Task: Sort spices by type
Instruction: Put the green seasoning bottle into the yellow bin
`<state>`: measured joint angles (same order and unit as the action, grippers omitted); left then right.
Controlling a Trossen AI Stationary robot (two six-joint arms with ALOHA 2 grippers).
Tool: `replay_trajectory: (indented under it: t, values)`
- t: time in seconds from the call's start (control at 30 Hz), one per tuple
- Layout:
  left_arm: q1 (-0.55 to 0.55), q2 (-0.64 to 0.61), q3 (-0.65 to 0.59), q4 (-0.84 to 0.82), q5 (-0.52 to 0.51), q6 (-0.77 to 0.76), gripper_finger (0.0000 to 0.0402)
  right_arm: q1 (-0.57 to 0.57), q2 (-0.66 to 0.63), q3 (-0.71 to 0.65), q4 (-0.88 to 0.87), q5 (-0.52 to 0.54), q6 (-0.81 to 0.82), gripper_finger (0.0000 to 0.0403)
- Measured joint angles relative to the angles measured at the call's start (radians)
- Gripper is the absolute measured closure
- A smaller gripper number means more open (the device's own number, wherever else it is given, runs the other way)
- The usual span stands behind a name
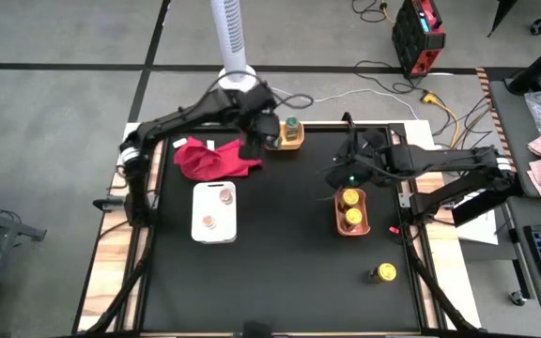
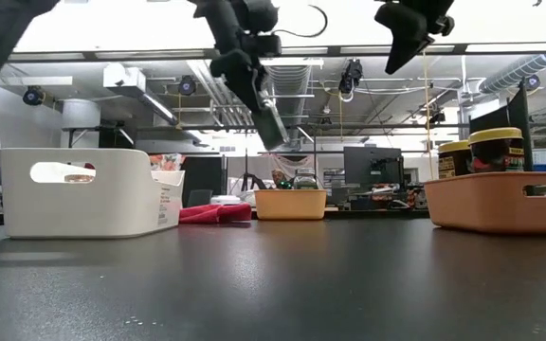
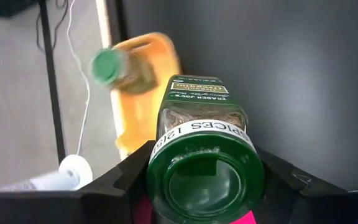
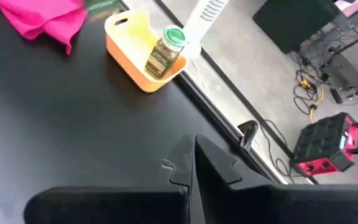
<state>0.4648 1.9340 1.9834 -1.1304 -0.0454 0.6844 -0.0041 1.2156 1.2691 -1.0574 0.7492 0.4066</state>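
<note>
My left gripper (image 1: 255, 143) is shut on a spice jar with a dark green lid (image 3: 204, 180), held above the red cloth's (image 1: 216, 160) far right edge, next to the yellow tray (image 1: 289, 137). Another green-lidded jar (image 4: 166, 53) stands in that tray. Two pinkish-brown jars (image 1: 212, 208) sit in the white tray (image 1: 197, 230). Two yellow jars (image 1: 351, 208) stand in the orange tray (image 1: 338, 221), and a third yellow jar (image 1: 383, 272) stands on the table toward the near right. My right gripper (image 4: 194, 163) hangs shut and empty above the table, just beyond the orange tray. My left gripper pinches the green-lidded jar between its two fingers (image 3: 126, 180), one on each side of the jar just below the lid (image 3: 166, 146). The lid end points back at the wrist, and the base (image 3: 197, 81) slants down and away. The jar is lifted clear, tilted (image 2: 271, 121).
The table's near half is bare black surface apart from the standing yellow jar. A white post (image 1: 231, 38) rises behind the far edge. Cables and a red and black box (image 1: 417, 36) lie on the floor beyond.
</note>
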Motion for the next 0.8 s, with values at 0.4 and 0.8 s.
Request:
replay_trajectory:
  t: [0.4,0.8]
  values:
    - [0.128,0.247,0.319,-0.141,-0.008,0.101,0.0224,0.001,-0.013,-0.03,-0.011,-0.085,0.006,0.0394]
    - [0.18,0.317,0.281,-0.03,0.001,0.144,0.0224,-0.006,-0.03,-0.033,-0.011,-0.096,0.004,0.0394]
